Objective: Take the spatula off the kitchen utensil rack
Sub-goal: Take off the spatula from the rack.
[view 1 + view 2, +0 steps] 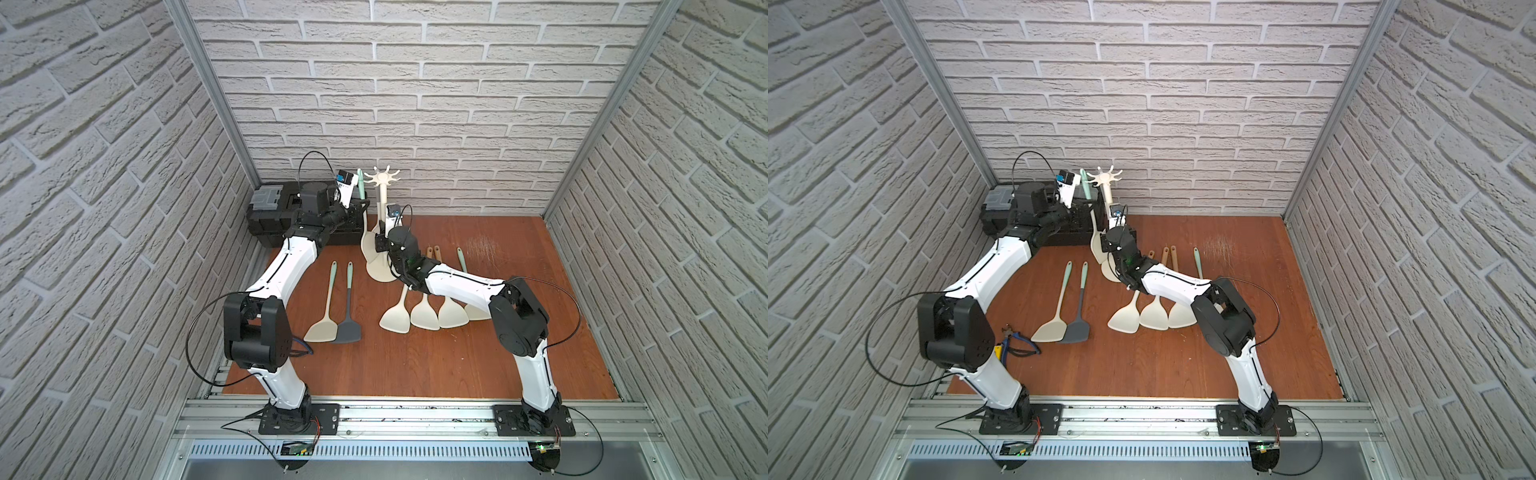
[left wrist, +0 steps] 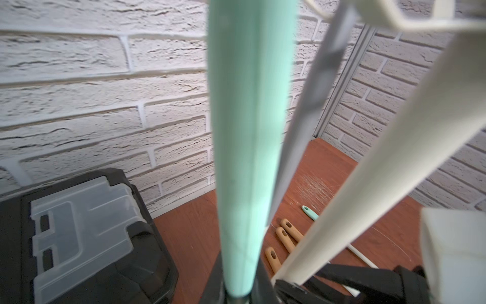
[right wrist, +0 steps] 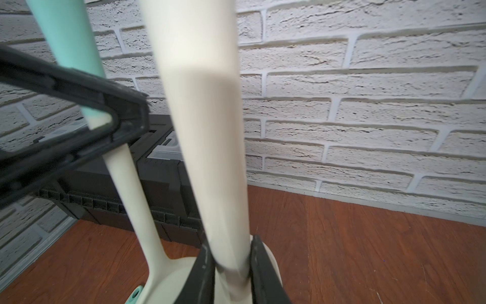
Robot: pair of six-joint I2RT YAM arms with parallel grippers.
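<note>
Your left hand (image 2: 238, 296) is clamping the mint handle of the spatula (image 1: 361, 187), holding it upright just beside the hook crown of the kitchen utensil rack (image 1: 382, 178). Your right hand (image 3: 231, 271) is gripping the rack's pole low down, near its base on the counter (image 1: 457, 357).

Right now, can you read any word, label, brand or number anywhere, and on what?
None reads clearly.
Toolbox lid: pale marking, too blurred.
Left wrist camera: blue tag, too small.
Right wrist camera: blue tag, too small.
</note>
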